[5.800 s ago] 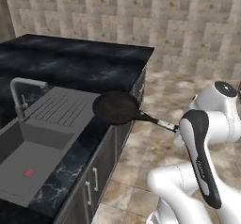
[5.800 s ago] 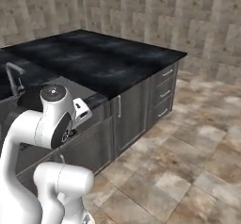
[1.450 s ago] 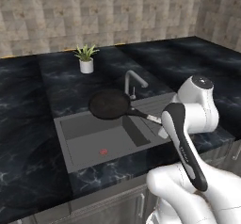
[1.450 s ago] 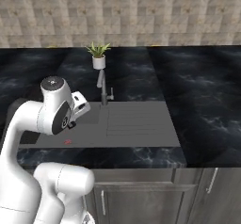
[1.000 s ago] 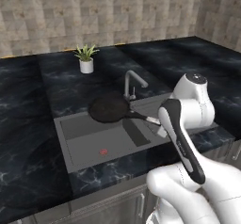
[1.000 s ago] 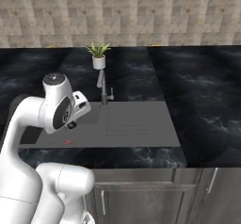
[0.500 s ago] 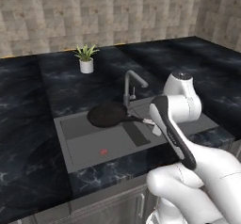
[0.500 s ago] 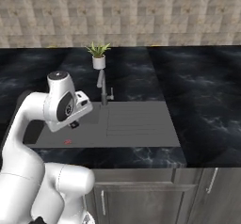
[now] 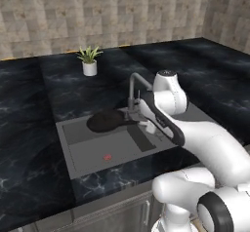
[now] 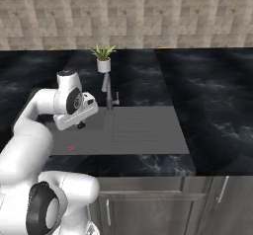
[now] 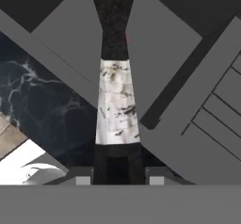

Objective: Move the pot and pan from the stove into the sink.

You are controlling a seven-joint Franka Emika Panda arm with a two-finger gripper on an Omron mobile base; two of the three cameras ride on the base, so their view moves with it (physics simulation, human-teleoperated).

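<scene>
Plainly the pincer [image 11: 117,171] clasps the pan [image 9: 106,120] by its handle over the sink [image 9: 78,153]; the right base view hides the pan.

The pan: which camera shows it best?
The left base view: the pan shows whole, held above the sink. The hand view shows its handle close up, running out from the gripper. In the right base view the arm hides it.

arm [image 9: 195,133] bent low, fingers [image 11: 80,175] clamped

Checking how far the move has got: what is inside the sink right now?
The pan is still above the sink, its handle gripped by the claw. A red mark shows on the basin floor. In the right base view the arm covers the basin's left end.
</scene>
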